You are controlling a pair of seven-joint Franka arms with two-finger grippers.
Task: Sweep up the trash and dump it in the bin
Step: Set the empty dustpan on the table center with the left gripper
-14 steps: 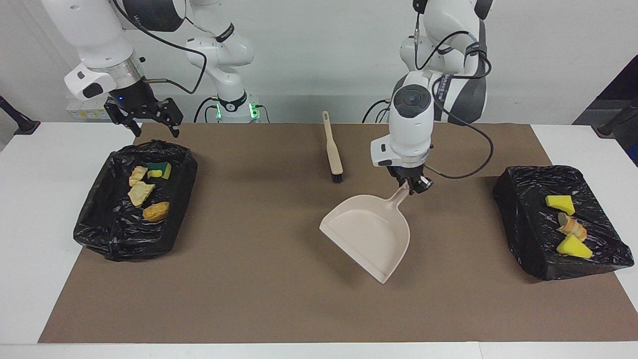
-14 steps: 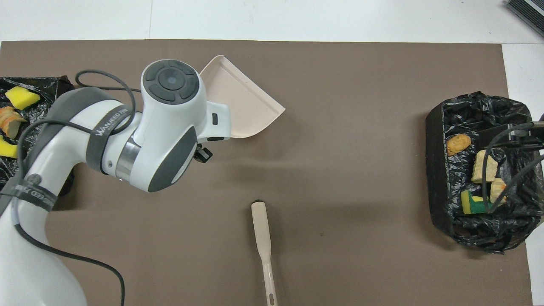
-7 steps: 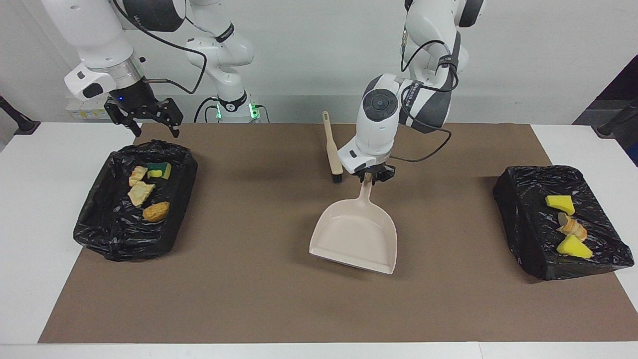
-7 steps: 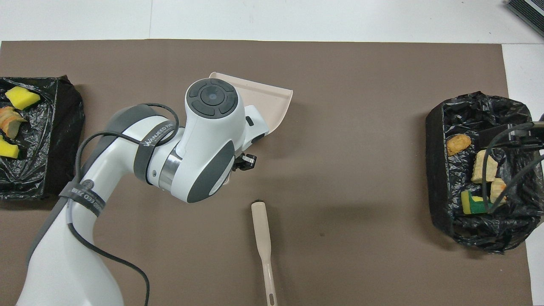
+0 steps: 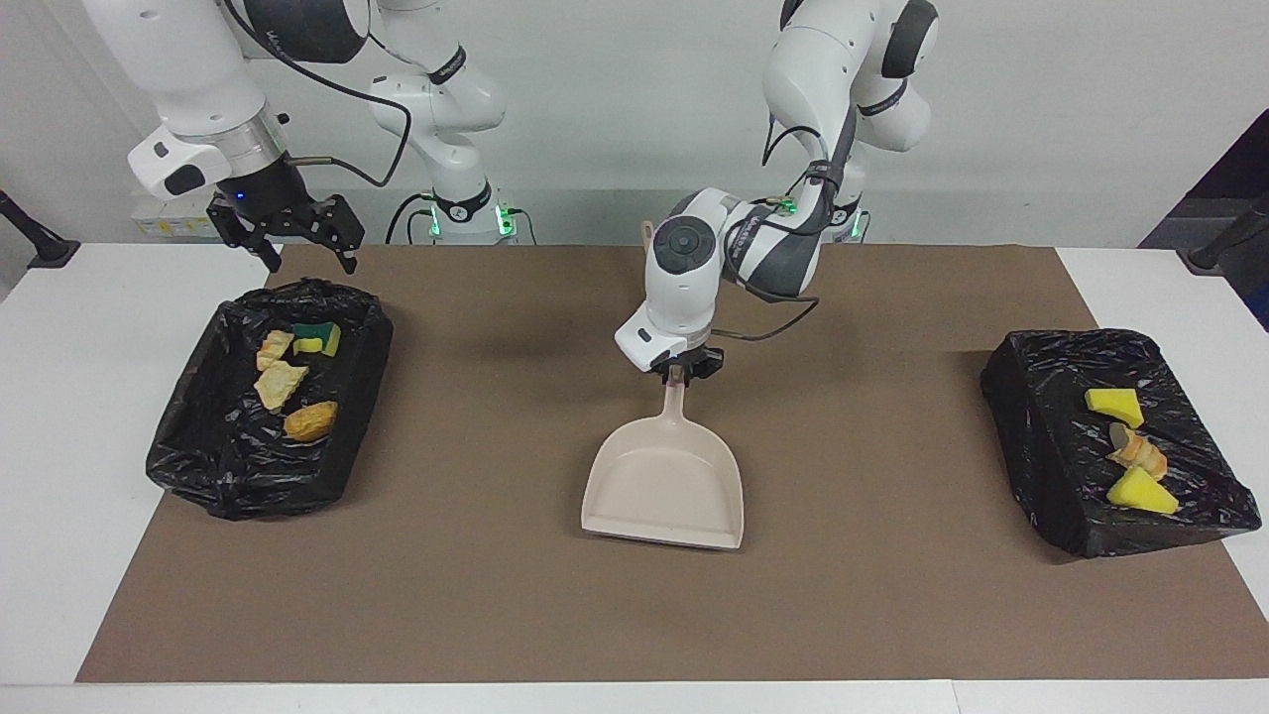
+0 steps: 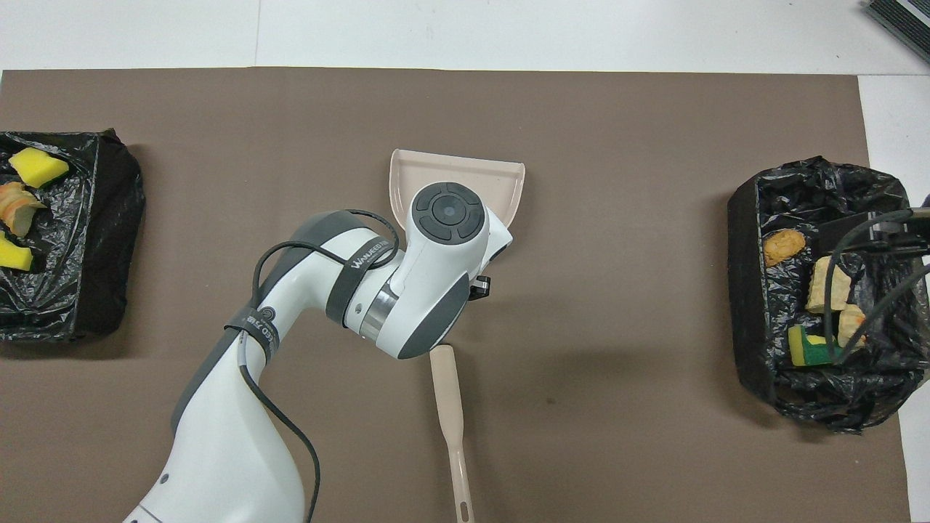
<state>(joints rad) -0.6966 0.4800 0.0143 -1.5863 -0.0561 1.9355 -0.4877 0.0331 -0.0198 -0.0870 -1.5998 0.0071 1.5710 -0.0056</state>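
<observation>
Nearest the robots, you have the right gripper [image 5: 297,238], jaws spread and empty, waiting over the near rim of the bin [image 5: 188,466] at its end. Next comes the brush [image 6: 450,407], lying untouched on the mat [image 5: 496,615]. Farther out, your left gripper [image 5: 684,369] pinches the dustpan [image 5: 664,486] handle, the pan empty and about level near mid-mat. All the trash [image 5: 288,382] you can see already sits in the two bins, the rest [image 5: 1130,446] in the other bin [image 5: 1031,476]. No scraps show on the mat, so you likely only need to put the pan down.
</observation>
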